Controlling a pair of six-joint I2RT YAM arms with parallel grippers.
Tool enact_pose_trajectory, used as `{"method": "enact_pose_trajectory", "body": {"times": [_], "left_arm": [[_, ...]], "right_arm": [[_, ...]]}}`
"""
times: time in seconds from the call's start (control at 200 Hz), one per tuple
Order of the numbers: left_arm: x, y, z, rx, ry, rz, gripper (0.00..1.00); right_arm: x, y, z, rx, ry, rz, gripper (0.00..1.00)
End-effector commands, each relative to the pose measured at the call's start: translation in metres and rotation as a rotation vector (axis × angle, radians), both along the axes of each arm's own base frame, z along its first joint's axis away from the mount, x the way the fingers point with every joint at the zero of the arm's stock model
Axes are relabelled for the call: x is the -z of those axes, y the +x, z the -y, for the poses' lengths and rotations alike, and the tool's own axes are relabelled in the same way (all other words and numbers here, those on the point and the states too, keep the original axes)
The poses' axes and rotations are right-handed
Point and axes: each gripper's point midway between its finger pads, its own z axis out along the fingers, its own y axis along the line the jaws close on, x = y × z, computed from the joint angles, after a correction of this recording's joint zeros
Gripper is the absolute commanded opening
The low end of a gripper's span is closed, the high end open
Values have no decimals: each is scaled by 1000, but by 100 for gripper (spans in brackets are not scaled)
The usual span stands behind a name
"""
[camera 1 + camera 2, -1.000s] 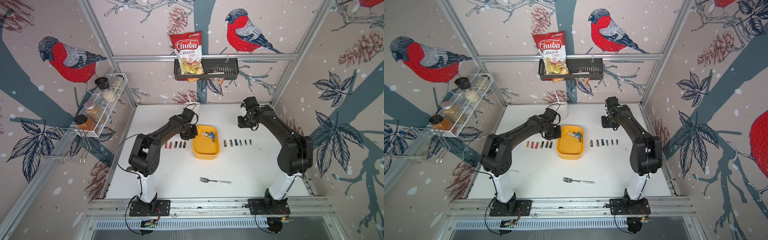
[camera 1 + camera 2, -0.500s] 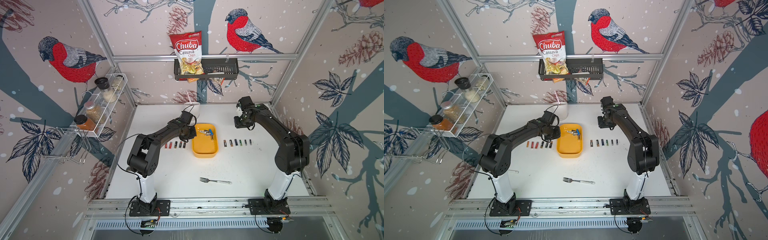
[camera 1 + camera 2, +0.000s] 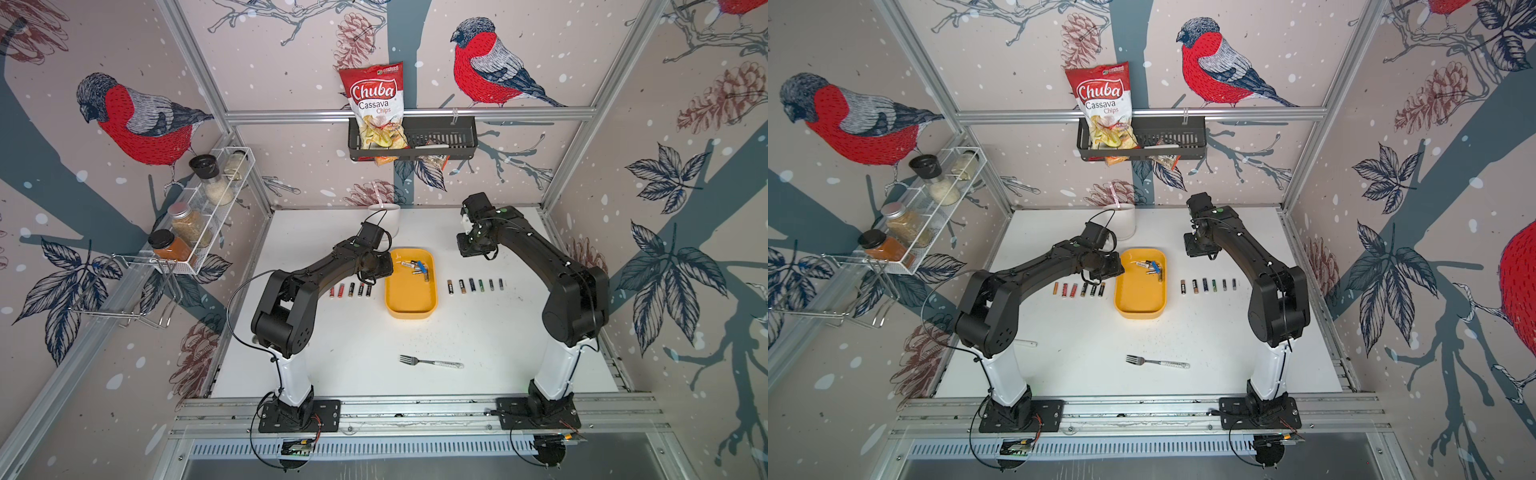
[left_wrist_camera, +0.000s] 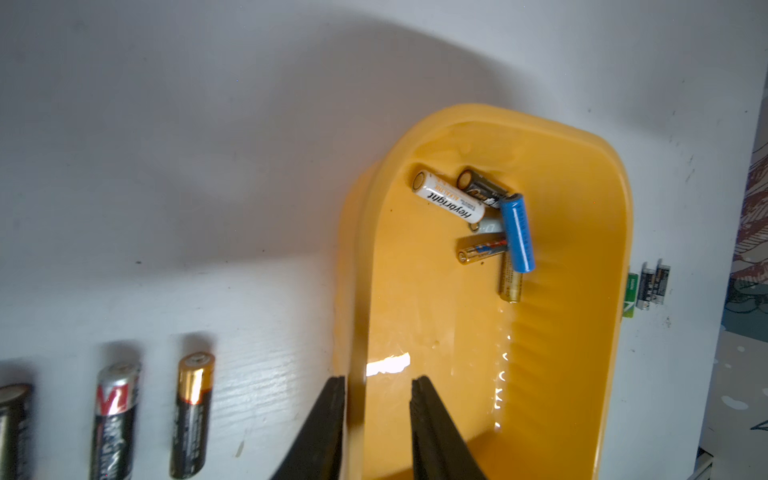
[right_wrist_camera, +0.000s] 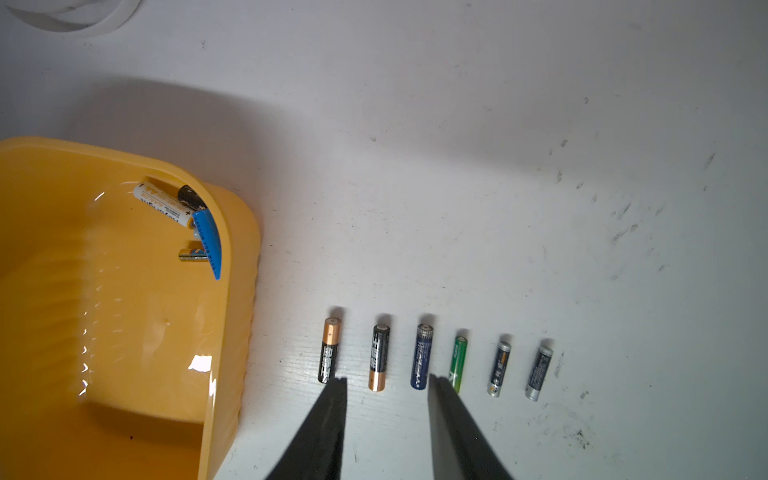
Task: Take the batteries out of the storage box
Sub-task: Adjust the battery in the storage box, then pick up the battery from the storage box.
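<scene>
Jaws left and right both hang parted, empty. Leftover batteries (image 4: 490, 224) sit heaped in one corner of the yellow storage box (image 4: 582, 374), so a sloppy grab could pinch two or shove the box.

Bright even light, soft shadows on table (image 4: 208, 166), glare inside storage box (image 4: 623, 216), nearest batteries (image 4: 116, 415) blurred

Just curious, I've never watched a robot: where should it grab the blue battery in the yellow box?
Grip the blue battery at mid-length, coming straight down, jaws across its round sides: it rests on top of the other batteries, so both sides look clear.
</scene>
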Motion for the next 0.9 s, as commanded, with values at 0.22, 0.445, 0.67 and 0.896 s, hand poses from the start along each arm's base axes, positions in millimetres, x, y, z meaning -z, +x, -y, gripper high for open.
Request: {"method": "enact_pose_trajectory", "body": {"times": [0.22, 0.445, 0.67, 0.896], "left_arm": [[-53, 17, -26, -3, -18, 120, 33], [-47, 9, -27, 22, -8, 104, 33], [-39, 3, -27, 35, -7, 84, 33], [-35, 2, -26, 39, -14, 75, 33]], "right_arm": [[11, -6, -86, -117, -29, -20, 39], [49, -5, -128, -143, -30, -72, 39], [76, -8, -128, -120, -63, -104, 39], [91, -9, -129, -124, -66, -122, 39]]}}
